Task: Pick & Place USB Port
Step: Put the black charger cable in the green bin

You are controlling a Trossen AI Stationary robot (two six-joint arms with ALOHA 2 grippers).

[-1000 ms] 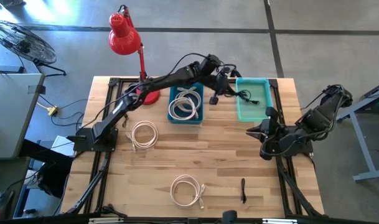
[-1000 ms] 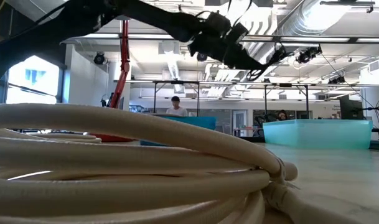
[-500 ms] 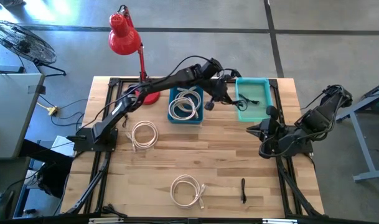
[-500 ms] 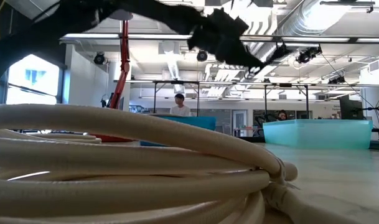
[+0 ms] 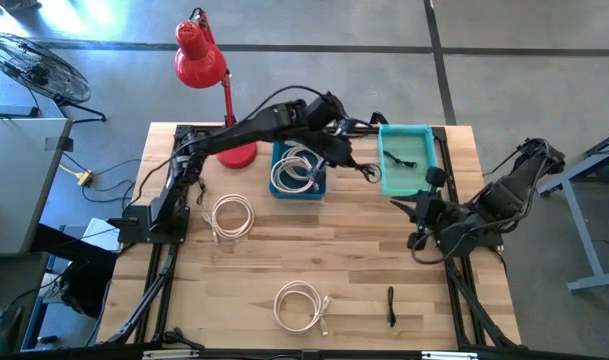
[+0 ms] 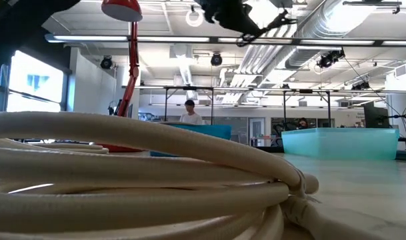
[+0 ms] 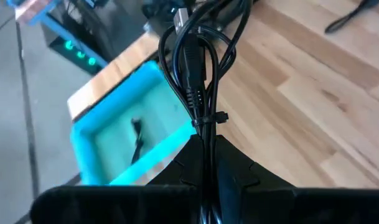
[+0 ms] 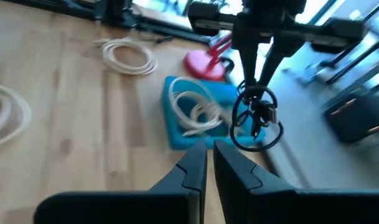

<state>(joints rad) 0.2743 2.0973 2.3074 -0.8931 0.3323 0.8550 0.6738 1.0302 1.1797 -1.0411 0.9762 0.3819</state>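
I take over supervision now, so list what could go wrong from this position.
1. The left pincer grips the black coiled cable by one end, with the loops dangling free; they could snag a wall of the teal bin or the blue bin.
2. The cable hangs between the two bins, so a release here may drop it on the table.
3. The shut right pincer points toward the hanging cable; moving forward risks contact.
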